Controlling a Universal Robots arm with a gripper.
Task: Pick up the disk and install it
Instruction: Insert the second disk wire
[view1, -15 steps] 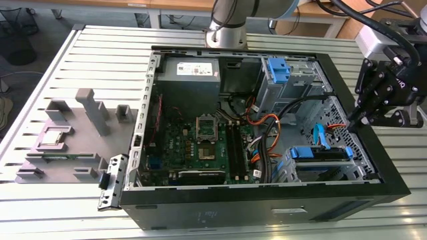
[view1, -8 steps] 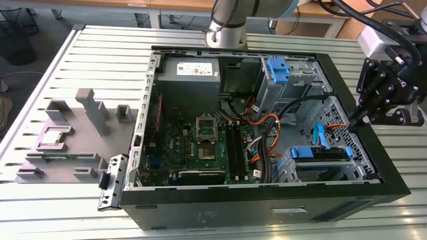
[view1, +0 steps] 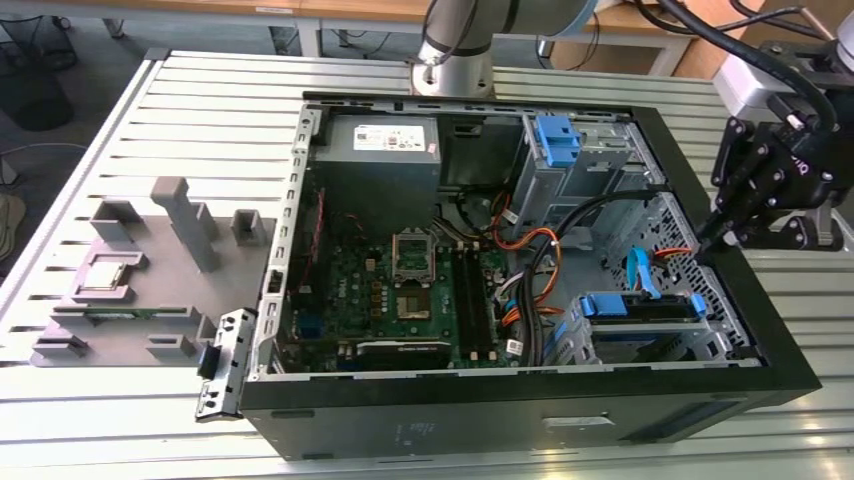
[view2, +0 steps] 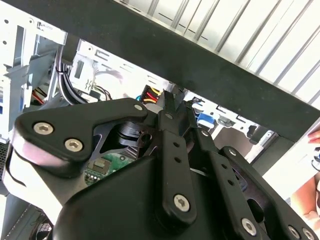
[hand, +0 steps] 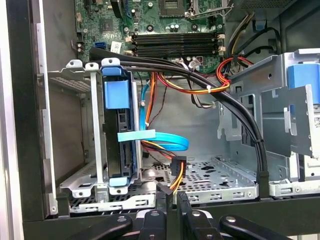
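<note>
Inside the open computer case, the disk sits on its edge in the metal cage, with its blue frame showing at both ends. In the exterior view the disk is in the lower corner at the exterior view's right. The gripper hangs over the case wall close to it. Its fingers are slightly open with nothing between them. Wires are the big worry. A thick black cable bundle and a flat blue cable run right past the disk. The fingers could catch them, or bump the case wall or the cage.
</note>
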